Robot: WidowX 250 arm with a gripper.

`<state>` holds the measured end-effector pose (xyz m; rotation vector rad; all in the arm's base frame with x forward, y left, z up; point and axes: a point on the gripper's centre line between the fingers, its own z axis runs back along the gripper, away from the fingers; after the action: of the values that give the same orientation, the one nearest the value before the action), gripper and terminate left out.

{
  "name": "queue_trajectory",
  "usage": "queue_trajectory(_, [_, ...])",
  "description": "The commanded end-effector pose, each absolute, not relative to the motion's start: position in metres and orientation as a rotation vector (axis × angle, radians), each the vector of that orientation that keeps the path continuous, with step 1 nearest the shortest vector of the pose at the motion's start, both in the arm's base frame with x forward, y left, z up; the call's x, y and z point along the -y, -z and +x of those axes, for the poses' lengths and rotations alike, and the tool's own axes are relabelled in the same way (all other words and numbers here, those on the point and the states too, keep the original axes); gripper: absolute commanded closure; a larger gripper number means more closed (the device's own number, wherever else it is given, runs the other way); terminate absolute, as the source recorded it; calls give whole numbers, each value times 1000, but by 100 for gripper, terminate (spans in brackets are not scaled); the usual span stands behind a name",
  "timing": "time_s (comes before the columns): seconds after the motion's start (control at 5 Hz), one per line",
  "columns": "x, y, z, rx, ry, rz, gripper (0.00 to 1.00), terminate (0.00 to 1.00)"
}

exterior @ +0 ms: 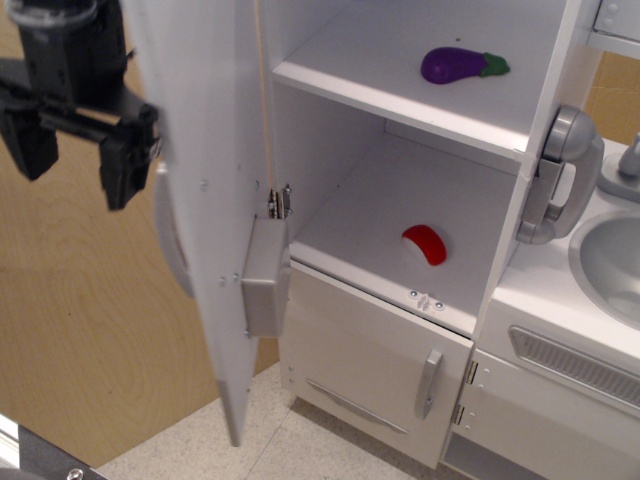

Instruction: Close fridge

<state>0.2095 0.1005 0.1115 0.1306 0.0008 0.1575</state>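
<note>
The fridge [400,170] is a tall white toy cabinet, and its big door [205,150] stands wide open with the inner face towards the camera. A grey box [263,278] is fixed to the door's inner face. Part of the long grey handle [170,235] shows behind the door's outer edge. My black gripper [74,190] is open and empty at the upper left. It hangs on the door's outer side, and its right finger [122,175] is close to the door edge. I cannot tell if it touches the door.
A purple eggplant [460,65] lies on the upper shelf and a red toy [425,243] on the lower one. Below is a short white door [370,360] with a small handle. A grey toy phone [555,180] and a sink [610,260] are at the right. A wooden wall [90,330] is at the left.
</note>
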Motion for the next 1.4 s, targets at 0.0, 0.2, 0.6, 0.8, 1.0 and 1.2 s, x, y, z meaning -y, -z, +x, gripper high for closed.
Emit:
queue_trajectory(0.0, [-78,-126,240,55,-92,153,0,0])
queue_trajectory(0.2, [-56,-120,247,51,-33,155,0,0])
queue_trajectory(0.6, [-25,-101,291,58,-71,132,0,0])
queue_trajectory(0.8, [-24,-89,312,80,-95,154,0,0])
queue_trajectory(1.0, [-29,-86,327,109,-128,167,0,0])
queue_trajectory(1.2, [-34,-88,341,167,-144,143,0,0])
